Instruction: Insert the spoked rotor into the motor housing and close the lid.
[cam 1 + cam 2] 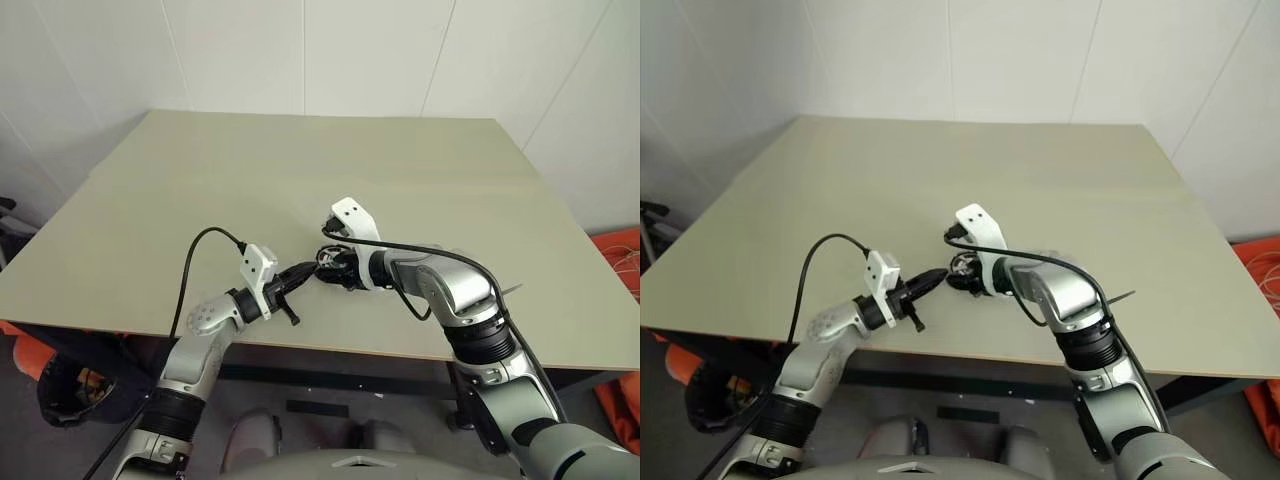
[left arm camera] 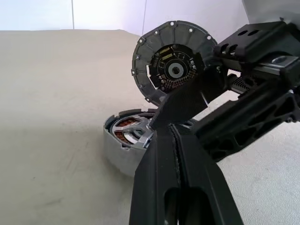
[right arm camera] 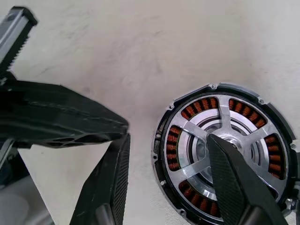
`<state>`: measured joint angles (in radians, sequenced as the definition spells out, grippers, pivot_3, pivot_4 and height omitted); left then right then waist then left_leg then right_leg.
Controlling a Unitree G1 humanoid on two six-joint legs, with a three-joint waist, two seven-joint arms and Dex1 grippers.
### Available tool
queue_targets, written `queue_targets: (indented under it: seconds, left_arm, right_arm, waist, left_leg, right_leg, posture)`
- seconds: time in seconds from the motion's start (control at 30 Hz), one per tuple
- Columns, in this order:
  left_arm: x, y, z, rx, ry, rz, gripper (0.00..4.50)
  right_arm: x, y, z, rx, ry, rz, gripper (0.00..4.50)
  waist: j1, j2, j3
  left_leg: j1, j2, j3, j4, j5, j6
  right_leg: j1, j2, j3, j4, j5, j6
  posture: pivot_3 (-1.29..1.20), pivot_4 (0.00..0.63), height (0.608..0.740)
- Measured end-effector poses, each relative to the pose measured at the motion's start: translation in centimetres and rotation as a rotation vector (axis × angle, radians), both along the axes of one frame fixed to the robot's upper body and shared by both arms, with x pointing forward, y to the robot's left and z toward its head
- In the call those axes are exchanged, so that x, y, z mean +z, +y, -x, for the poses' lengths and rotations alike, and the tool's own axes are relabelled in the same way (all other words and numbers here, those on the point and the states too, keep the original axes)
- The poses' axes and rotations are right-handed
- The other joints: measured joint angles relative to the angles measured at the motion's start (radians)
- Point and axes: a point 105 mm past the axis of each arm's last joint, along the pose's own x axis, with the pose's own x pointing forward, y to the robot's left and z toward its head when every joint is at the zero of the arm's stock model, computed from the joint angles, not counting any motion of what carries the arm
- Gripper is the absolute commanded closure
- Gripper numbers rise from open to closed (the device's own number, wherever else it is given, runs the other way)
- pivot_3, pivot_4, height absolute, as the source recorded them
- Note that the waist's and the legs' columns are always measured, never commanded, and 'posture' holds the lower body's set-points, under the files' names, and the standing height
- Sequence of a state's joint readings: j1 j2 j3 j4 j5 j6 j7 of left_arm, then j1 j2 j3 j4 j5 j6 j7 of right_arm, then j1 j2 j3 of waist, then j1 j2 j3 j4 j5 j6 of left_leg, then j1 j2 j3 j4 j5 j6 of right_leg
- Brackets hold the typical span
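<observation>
Copper windings, motor housing [image 3: 224,154]: no legible markings, seemingly.

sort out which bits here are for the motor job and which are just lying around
For the job:
spoked rotor, sitting in the motor housing
lid

Lying about:
orange stuff on the floor beside the table

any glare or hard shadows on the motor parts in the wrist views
Right wrist view: no glare, rotor spokes evenly lit. Left wrist view: housing throws a soft shadow on the table, wall behind bright.
</observation>
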<state>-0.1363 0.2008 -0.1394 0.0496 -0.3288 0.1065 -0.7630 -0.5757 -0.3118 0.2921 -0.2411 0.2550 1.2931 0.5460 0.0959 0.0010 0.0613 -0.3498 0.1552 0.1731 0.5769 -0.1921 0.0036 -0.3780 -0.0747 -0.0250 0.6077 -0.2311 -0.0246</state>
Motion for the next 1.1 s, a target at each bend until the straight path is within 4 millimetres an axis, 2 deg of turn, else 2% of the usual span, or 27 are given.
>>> queue_targets:
  seconds: [0.23,0.33,0.47,0.67,0.8,0.9,0.97,1.03,1.1]
  left_arm:
    - [0.0,0.0,0.0,0.001,0.002,0.000,4.50]
    - [0.0,-0.1,-0.1,0.002,0.005,0.000,4.50]
    - [-0.1,0.0,-0.1,0.004,0.009,-0.001,4.50]
    - [-0.1,0.0,-0.1,0.004,0.011,-0.002,4.50]
    - [-0.1,-0.1,-0.1,0.003,0.011,-0.002,4.50]
    - [-0.1,-0.1,-0.1,0.002,0.014,-0.002,4.50]
    - [-0.1,-0.1,-0.1,0.002,0.016,-0.002,4.50]
    - [-0.1,-0.1,0.0,0.003,0.016,-0.003,4.50]
    - [0.0,-0.1,0.0,0.001,0.015,-0.002,4.50]
  right_arm:
    - [0.8,-0.1,1.2,0.296,-0.178,0.078,1.57]
    - [0.9,0.5,1.6,0.360,-0.204,0.064,1.57]
    - [1.6,1.2,2.0,0.428,-0.243,0.027,1.57]
    - [3.4,2.3,3.5,0.545,-0.217,-0.137,1.57]
    - [5.9,3.4,3.8,0.551,-0.230,-0.326,1.57]
    - [8.9,4.6,3.1,0.498,-0.309,-0.501,1.57]
    - [10.8,5.0,1.9,0.437,-0.407,-0.572,1.57]
    - [12.8,4.6,-0.6,0.309,-0.574,-0.577,1.57]
    - [14.2,3.1,-3.7,0.149,-0.756,-0.483,1.57]
  waist:
    - [0.000,0.000,0.000]
    - [-0.002,0.000,0.000]
    - [-0.001,0.000,0.000]
    - [-0.001,0.000,0.000]
    - [-0.002,0.000,0.000]
    - [-0.003,0.000,0.000]
    - [-0.003,0.000,0.000]
    - [-0.003,-0.001,0.000]
    - [-0.001,-0.001,0.000]
  left_leg:
    - [-0.006,0.000,0.000,-0.002,-0.004,0.006]
    - [-0.012,0.000,0.000,-0.001,-0.004,0.006]
    - [-0.012,0.000,0.000,0.002,-0.004,0.007]
    - [-0.008,0.001,0.000,0.003,-0.005,0.009]
    - [-0.007,0.002,0.001,0.003,-0.005,0.009]
    - [-0.008,0.002,0.002,0.003,-0.005,0.009]
    - [-0.008,0.002,0.002,0.003,-0.004,0.007]
    - [-0.008,0.001,0.002,0.003,-0.003,0.005]
    - [-0.009,0.001,0.002,0.003,-0.002,0.004]
  right_leg:
    - [-0.006,0.001,0.000,0.000,0.004,-0.010]
    - [-0.011,0.001,-0.001,0.000,0.004,-0.010]
    - [-0.010,0.001,-0.001,0.001,0.004,-0.010]
    - [-0.006,0.001,-0.001,0.001,0.005,-0.011]
    - [-0.006,0.001,-0.001,0.002,0.006,-0.012]
    - [-0.008,0.001,-0.001,0.003,0.006,-0.012]
    - [-0.008,0.001,-0.001,0.003,0.006,-0.012]
    - [-0.008,0.001,-0.001,0.003,0.006,-0.012]
    - [-0.008,0.001,-0.001,0.002,0.006,-0.012]
  posture:
    - [0.00,0.000,0.740]
    - [0.00,0.000,0.740]
    - [0.00,0.000,0.740]
    - [0.00,0.000,0.740]
    - [0.00,0.000,0.740]
    - [0.00,0.000,0.740]
    - [0.00,0.000,0.740]
    - [0.00,0.000,0.740]
    - [0.00,0.000,0.740]
